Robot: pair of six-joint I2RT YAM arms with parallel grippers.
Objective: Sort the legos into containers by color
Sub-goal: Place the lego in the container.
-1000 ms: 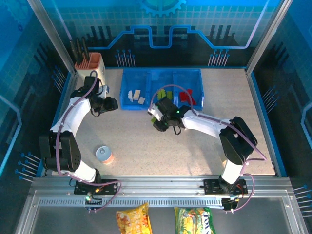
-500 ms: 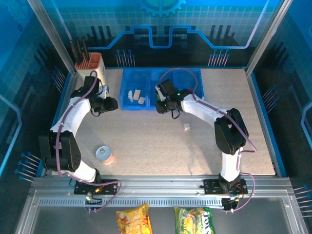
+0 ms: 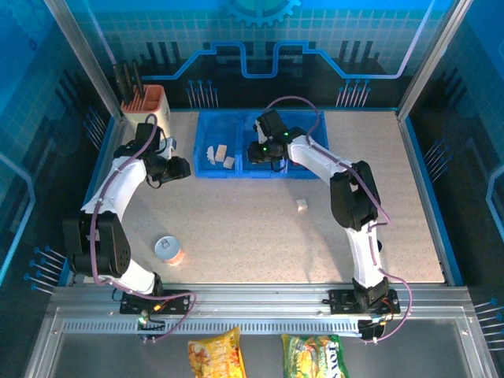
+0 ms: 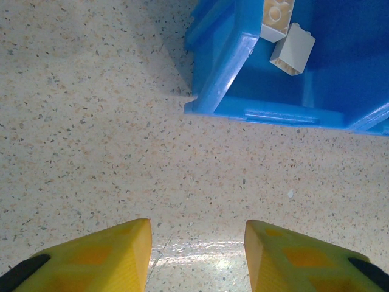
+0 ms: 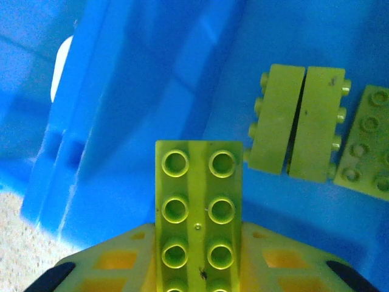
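Observation:
My right gripper (image 3: 256, 151) hangs over the middle bin of the blue tray (image 3: 236, 175), shut on a lime green lego (image 5: 199, 207) that sticks out forward between its fingers. On that bin's floor (image 5: 182, 67) lie more green legos (image 5: 298, 121), just ahead and to the right. White legos (image 3: 219, 153) rest in the left bin; in the left wrist view they sit past the tray's corner (image 4: 225, 73) as white legos (image 4: 293, 48). My left gripper (image 3: 183, 168) stands open over bare table left of the tray, nothing between its fingers (image 4: 115, 255). One white lego (image 3: 302, 205) lies loose on the table.
A small round can (image 3: 168, 250) with an orange label stands at the near left. The beige utensil holder (image 3: 143, 101) with dark handles is at the back left corner. Two snack bags (image 3: 215, 354) lie below the table's front rail.
My right gripper has carried the green lego from the table in front of the tray up over the middle bin, uncovering the loose white lego. The left arm has stayed still.

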